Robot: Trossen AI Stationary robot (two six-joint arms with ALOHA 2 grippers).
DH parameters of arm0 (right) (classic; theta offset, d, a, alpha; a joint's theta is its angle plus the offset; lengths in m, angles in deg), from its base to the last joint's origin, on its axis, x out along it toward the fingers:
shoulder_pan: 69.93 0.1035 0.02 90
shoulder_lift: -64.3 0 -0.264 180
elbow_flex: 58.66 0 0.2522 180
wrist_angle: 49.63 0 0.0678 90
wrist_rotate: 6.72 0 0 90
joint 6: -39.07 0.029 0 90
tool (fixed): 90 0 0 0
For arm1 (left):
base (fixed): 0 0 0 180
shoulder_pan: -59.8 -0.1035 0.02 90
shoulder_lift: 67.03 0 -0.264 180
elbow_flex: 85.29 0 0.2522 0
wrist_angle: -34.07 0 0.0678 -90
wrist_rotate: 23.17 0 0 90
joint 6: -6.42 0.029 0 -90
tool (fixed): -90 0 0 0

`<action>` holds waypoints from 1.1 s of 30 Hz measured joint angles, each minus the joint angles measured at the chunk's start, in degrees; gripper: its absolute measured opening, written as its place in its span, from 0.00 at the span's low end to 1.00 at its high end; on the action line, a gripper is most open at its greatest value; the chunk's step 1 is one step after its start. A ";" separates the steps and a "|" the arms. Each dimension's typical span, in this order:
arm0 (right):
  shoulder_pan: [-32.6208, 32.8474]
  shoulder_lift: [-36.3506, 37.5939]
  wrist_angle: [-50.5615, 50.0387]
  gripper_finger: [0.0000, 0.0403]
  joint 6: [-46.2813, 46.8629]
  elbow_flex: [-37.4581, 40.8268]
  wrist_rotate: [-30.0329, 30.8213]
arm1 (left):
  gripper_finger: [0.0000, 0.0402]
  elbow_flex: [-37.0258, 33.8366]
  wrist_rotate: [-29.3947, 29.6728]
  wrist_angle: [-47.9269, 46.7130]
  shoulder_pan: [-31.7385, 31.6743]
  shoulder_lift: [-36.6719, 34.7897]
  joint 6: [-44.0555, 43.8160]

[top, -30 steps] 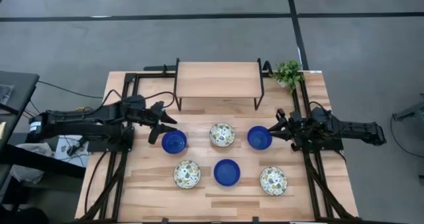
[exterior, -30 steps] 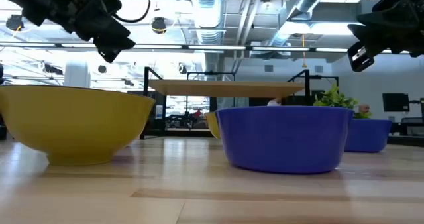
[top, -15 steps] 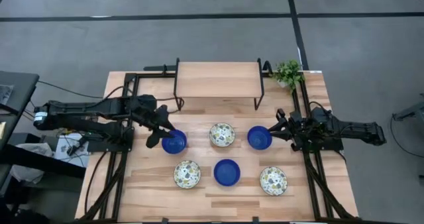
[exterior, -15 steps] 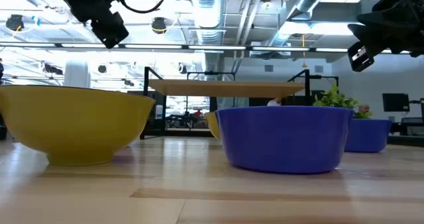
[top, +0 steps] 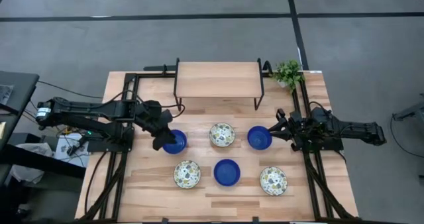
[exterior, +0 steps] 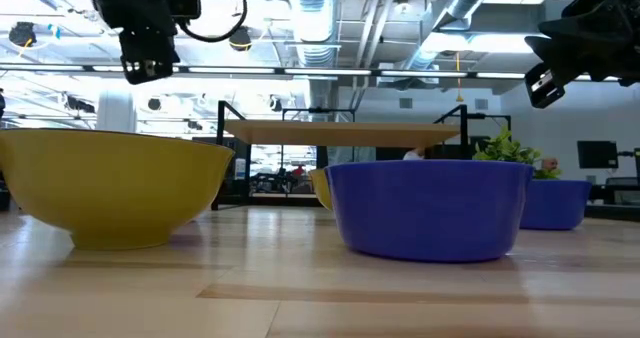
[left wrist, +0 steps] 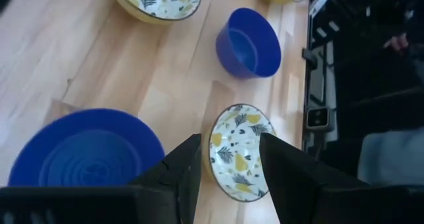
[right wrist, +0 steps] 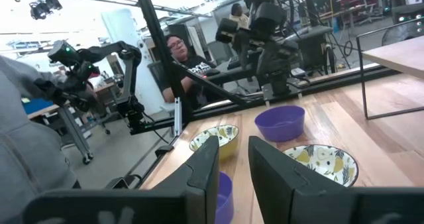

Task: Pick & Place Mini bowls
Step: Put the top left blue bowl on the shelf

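Six mini bowls stand on their bases on the table. The blue ones are the left bowl (top: pixel 175 142), the right bowl (top: pixel 260 138) and the near-middle bowl (top: pixel 227 172). The floral ones are at the middle (top: pixel 222 134), near left (top: pixel 187 174) and near right (top: pixel 273 181). My left gripper (top: pixel 163 139) hangs open above the left blue bowl's left rim and slants down. In its wrist view that bowl (left wrist: pixel 86 151) lies beside the fingers, with a floral bowl (left wrist: pixel 238 151) beyond them. My right gripper (top: pixel 281 126) waits open just right of the right blue bowl.
A wooden riser shelf (top: pixel 218 79) on black legs stands at the far side, with a small green plant (top: pixel 288 71) at the far right corner. Black frame rails (top: pixel 122 151) run along both table sides. A person (right wrist: pixel 179 52) sits in the room beyond the table.
My left gripper has moved toward the near edge, over the left blue bowl's rim. It has tipped from one slanting pose to another. The bowls and my right arm have stayed where they were.
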 joint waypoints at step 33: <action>-0.01 -0.01 -0.01 0.18 -0.55 -0.02 1.47 | 0.27 -0.07 12.02 -17.14 7.29 8.73 -23.93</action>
